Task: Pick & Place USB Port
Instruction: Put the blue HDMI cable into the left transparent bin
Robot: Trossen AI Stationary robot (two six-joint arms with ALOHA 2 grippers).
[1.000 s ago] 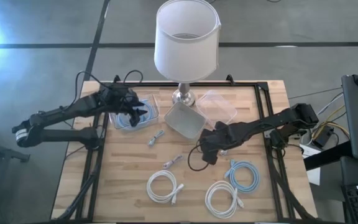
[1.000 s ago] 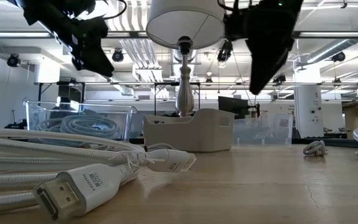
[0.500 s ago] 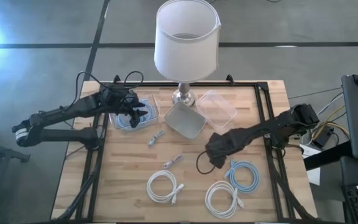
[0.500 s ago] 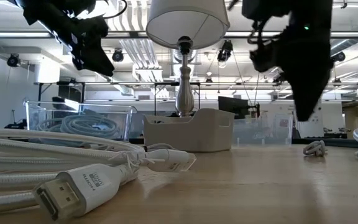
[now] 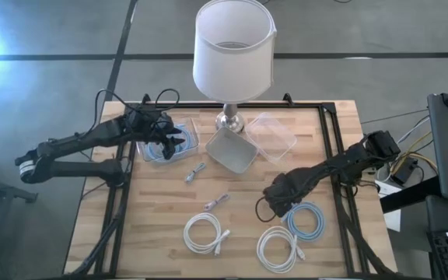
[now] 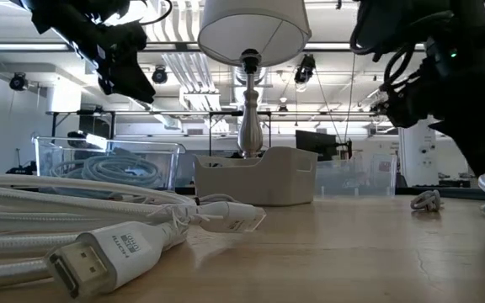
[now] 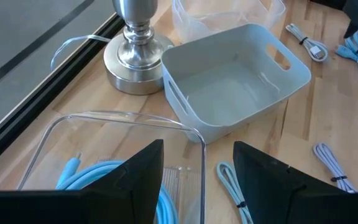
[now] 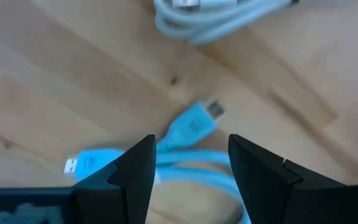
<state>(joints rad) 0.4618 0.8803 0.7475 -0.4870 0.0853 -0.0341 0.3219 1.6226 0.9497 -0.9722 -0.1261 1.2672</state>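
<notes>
Right gripper (image 5: 274, 208) hangs low over the counter (image 5: 162, 233) at the near-right, fingers (image 8: 132, 171) parted and holding nothing, directly above the light-blue USB cable (image 8: 191, 127) coiled on the wood. Left gripper (image 5: 168, 140) hovers over the clear bin (image 7: 114, 121) at far-left, fingers (image 7: 138, 171) spread and empty.

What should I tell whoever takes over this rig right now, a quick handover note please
Right gripper: open, over the blue cable coiled on the table; its plug ends lie just ahead of the fingers. Nothing gripped.
Left gripper: open, empty, waiting above the clear box, which already holds a blue cable.
Grey bin beside the lamp: empty.
On the table: two white coils and three small bundled cables.
Left: grasp the blue cable and place it.
</notes>
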